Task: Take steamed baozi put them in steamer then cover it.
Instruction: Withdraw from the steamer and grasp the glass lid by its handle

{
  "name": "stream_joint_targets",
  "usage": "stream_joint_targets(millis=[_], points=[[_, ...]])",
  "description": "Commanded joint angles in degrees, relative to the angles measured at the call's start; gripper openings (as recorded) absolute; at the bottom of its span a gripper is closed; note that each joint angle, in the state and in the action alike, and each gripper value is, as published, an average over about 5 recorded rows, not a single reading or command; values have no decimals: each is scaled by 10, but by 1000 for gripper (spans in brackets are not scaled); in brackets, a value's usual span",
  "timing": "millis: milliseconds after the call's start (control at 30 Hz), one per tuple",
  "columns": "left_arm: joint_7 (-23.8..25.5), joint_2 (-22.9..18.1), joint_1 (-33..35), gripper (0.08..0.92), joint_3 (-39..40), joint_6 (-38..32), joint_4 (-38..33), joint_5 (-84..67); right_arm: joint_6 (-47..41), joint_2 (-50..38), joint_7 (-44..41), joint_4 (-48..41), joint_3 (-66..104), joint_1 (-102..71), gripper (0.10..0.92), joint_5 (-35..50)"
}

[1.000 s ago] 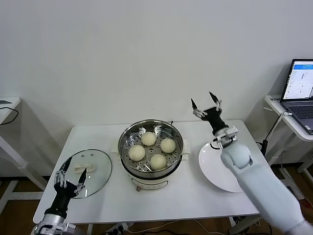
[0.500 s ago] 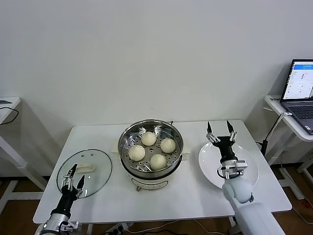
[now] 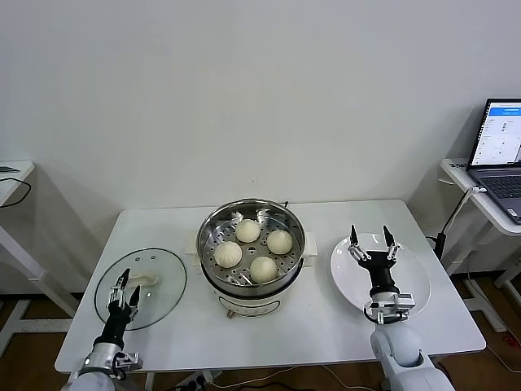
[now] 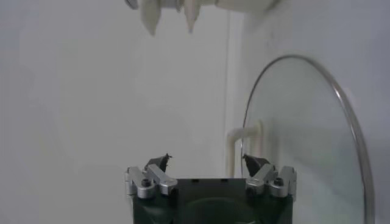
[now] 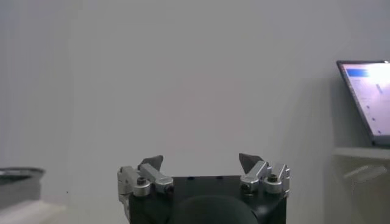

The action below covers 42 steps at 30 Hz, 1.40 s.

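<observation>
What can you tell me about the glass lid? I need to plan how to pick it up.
The glass lid is round and clear, with a thin metal rim and a cream-white handle near its middle. It lies flat on the white table, left of the steamer and apart from it. The left gripper is over its near edge, jaws open, holding nothing.

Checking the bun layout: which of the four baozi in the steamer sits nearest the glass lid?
The baozi on the lid's side of the steamer tray; the other three lie farther from the glass lid.
</observation>
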Motion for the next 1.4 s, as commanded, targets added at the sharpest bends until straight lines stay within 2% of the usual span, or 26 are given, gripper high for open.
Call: stream_joint_targets(millis=[33, 1267, 1400], points=[[-13, -6, -43, 823, 2, 5, 40, 22, 5, 11, -2, 3, 13, -25, 823, -6], [2, -5, -86, 821, 10, 18, 86, 19, 12, 13, -3, 0, 30, -33, 823, -15], [3, -6, -88, 757, 12, 18, 90, 18, 12, 14, -3, 0, 30, -33, 823, -16]])
